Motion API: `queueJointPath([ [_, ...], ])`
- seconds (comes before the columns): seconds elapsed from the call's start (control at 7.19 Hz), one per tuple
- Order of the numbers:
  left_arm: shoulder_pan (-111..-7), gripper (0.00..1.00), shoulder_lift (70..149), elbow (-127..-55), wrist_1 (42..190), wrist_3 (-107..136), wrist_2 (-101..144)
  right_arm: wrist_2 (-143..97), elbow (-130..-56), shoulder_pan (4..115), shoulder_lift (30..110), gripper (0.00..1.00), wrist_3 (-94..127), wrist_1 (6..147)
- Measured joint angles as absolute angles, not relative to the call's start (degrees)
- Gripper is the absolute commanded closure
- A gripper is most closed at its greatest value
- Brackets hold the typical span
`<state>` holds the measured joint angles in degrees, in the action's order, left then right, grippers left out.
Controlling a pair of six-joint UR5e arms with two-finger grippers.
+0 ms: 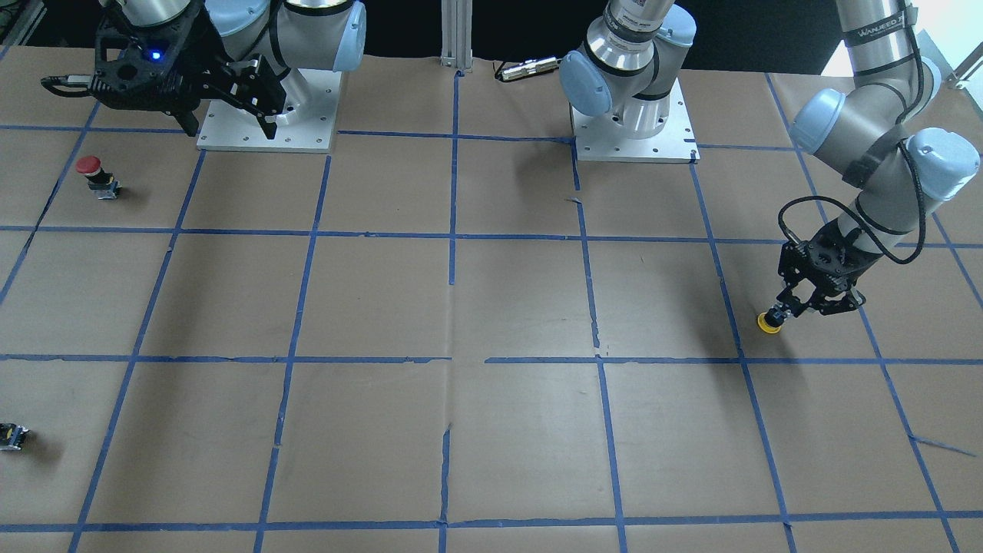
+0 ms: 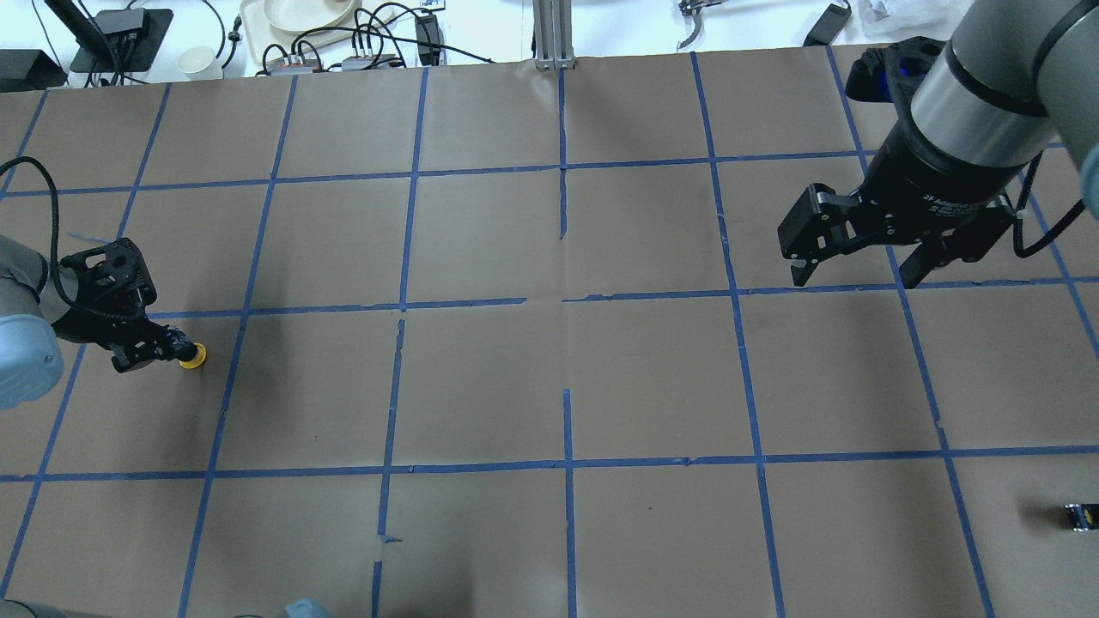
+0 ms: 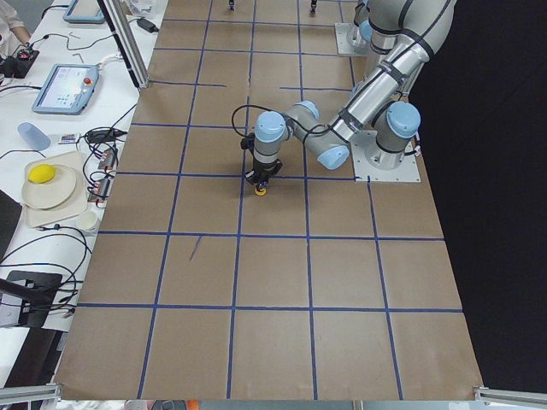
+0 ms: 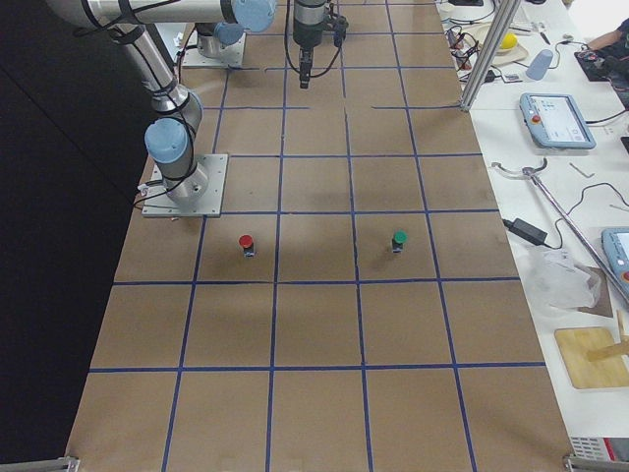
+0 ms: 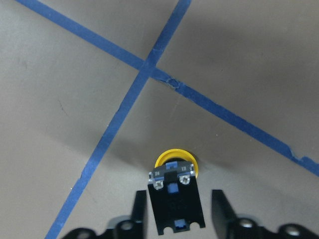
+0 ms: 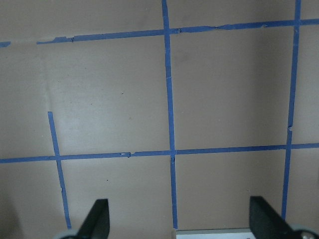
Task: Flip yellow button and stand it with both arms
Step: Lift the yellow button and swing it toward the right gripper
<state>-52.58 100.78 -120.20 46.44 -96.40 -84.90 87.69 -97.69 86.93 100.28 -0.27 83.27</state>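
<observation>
The yellow button rests with its yellow cap on the paper and its black-and-grey body pointing up toward the left gripper. It also shows in the overhead view and the left wrist view. My left gripper is low over it, with the jaws on either side of the body and narrow gaps showing; it is about half open and closing. It also shows in the front view. My right gripper hangs open and empty, high above the table and far from the button. Its fingertips are wide apart.
A red-capped button stands near the right arm's base. A green-capped button shows in the right side view. Its small black body shows at the front view's left edge. Blue tape lines grid the brown paper.
</observation>
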Motion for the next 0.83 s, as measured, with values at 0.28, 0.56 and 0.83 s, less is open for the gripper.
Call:
queueJointPath([
  [0.28, -52.41, 0.96, 100.46, -119.82, 49.62, -97.06, -78.61, 87.71, -97.65, 86.93, 100.26, 0.00, -0.17, 83.34],
  [0.56, -52.92, 0.98, 100.24, -119.50, 57.08, -96.20, -64.33, 87.85, -97.70, 86.93, 100.22, 0.00, -0.19, 83.32],
  [0.83, -55.09, 0.98, 100.21, -120.14, 68.07, -93.06, -43.67, 87.96, -97.86, 86.82, 100.08, 0.00, 0.23, 83.32],
])
